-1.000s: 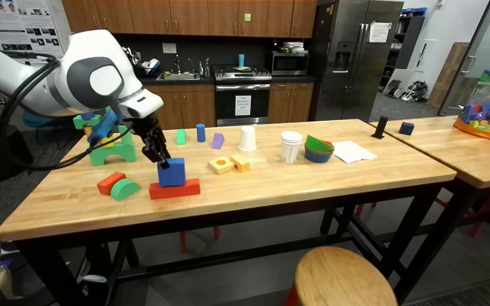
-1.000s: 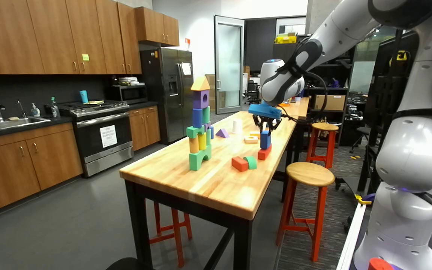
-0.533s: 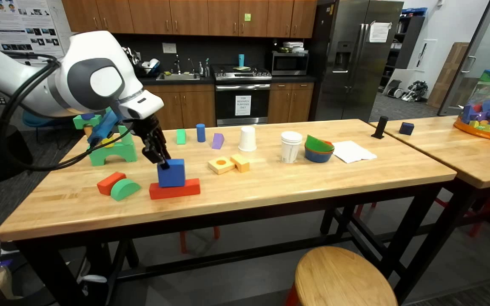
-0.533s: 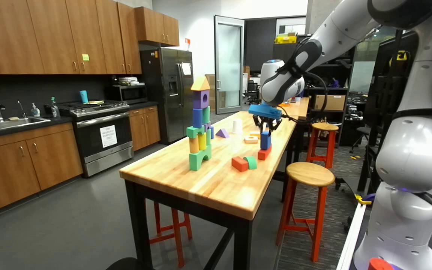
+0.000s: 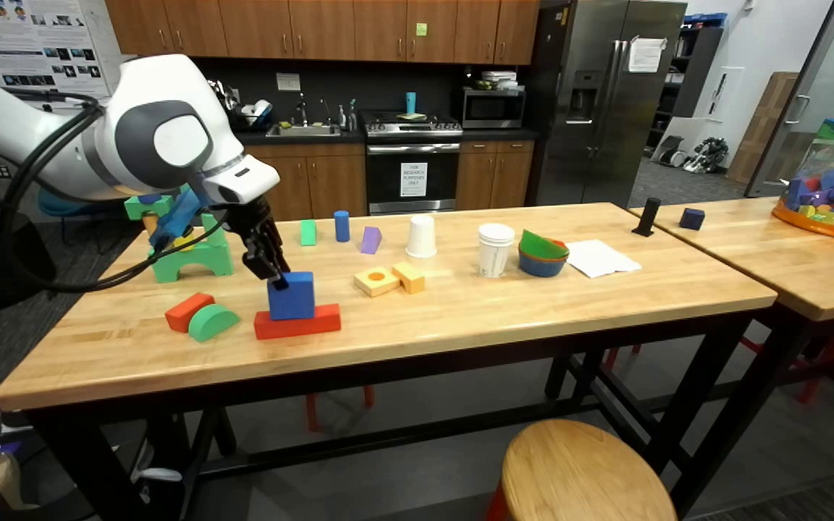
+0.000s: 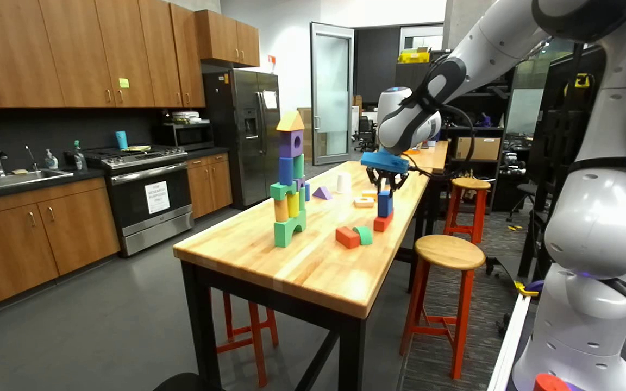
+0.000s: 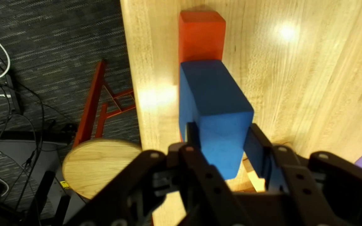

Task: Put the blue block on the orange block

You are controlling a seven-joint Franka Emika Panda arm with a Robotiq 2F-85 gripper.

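Wrist view shows my black two-fingered hand point(image 7: 222, 131) pinching a solid blue box-shaped block point(image 7: 217, 103), with one of my fingers point(image 7: 193, 133) at 9 o'clock and the other at 3 o'clock. Under the block is a long, flat red-orange bar point(image 7: 201, 37), and a bare end of it pokes out at 12 o'clock. I can't tell if these two are wood or foam.

In both exterior views, the blue block stands straight over the bar, near the edge of the wooden desk point(image 5: 496, 311). In an exterior view, a bit more of the bar sticks out toward 3 o'clock than toward 9 o'clock. A red box-shaped block point(image 5: 187, 311) and a green half-circle block point(image 5: 212, 323) lie at 9 o'clock from the bar in that same view, near it but apart.

I think this is the putting-down step, and the job is almost done. The blue block looks like it touches the bar, but I can't tell if a thin gap hides under it. Next I should make sure it sits flat, then spread my fingers slowly, both the same, so neither drags it. Then I should go straight up, or the block could tip.
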